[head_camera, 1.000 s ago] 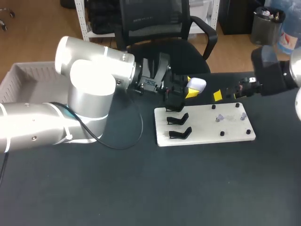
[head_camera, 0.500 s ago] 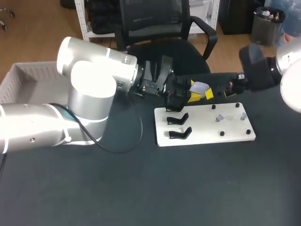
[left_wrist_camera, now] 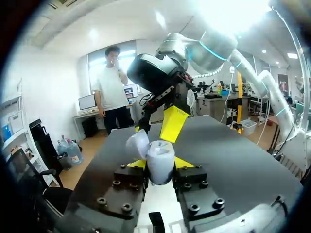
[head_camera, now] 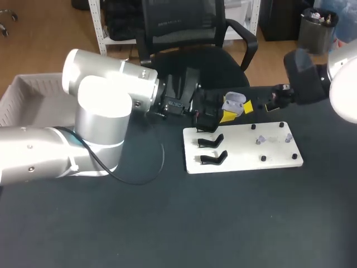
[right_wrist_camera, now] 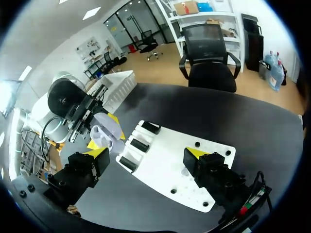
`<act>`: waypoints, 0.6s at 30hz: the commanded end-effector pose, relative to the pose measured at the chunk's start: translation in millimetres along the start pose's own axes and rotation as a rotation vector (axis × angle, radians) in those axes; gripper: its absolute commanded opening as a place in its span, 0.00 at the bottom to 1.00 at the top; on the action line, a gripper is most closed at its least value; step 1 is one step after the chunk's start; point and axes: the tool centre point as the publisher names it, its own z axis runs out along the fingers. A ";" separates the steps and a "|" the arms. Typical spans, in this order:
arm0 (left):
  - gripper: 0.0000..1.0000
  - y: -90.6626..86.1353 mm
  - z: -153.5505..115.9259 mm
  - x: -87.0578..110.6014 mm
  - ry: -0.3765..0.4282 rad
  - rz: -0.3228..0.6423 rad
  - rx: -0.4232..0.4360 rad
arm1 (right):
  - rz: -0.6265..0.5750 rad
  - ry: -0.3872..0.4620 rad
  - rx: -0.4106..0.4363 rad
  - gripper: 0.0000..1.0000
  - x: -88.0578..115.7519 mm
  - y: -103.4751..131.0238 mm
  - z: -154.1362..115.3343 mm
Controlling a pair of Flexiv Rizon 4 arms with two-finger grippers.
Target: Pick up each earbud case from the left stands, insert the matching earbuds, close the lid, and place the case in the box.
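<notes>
Gripping the open case [head_camera: 233, 102] upper-centre, your left pincer [head_camera: 227, 111] risks losing it if the wide right pincer [right_wrist_camera: 146, 154] bumps it.

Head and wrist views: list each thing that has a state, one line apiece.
left gripper: shut on the earbud case.
earbud case: lid open, held up off its stand.
right gripper: open, holding nothing.
stands: all three empty, on the white board.
box: no case in the part that shows.
</notes>
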 end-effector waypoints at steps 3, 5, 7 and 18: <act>0.00 -5.7 -0.5 2.8 -0.017 -0.003 0.000 | -0.014 -0.012 0.018 1.00 -5.3 -0.5 -4.1; 0.00 -5.8 -0.6 4.5 -0.030 -0.015 -0.005 | -0.020 -0.014 0.045 1.00 -7.2 -2.1 -9.0; 0.00 -4.7 -1.0 6.0 -0.054 -0.028 -0.031 | -0.025 -0.013 0.073 1.00 -7.6 -4.6 -15.7; 0.00 6.6 -6.2 0.9 -0.222 -0.090 -0.034 | -0.038 0.057 0.228 1.00 8.3 -27.6 -47.2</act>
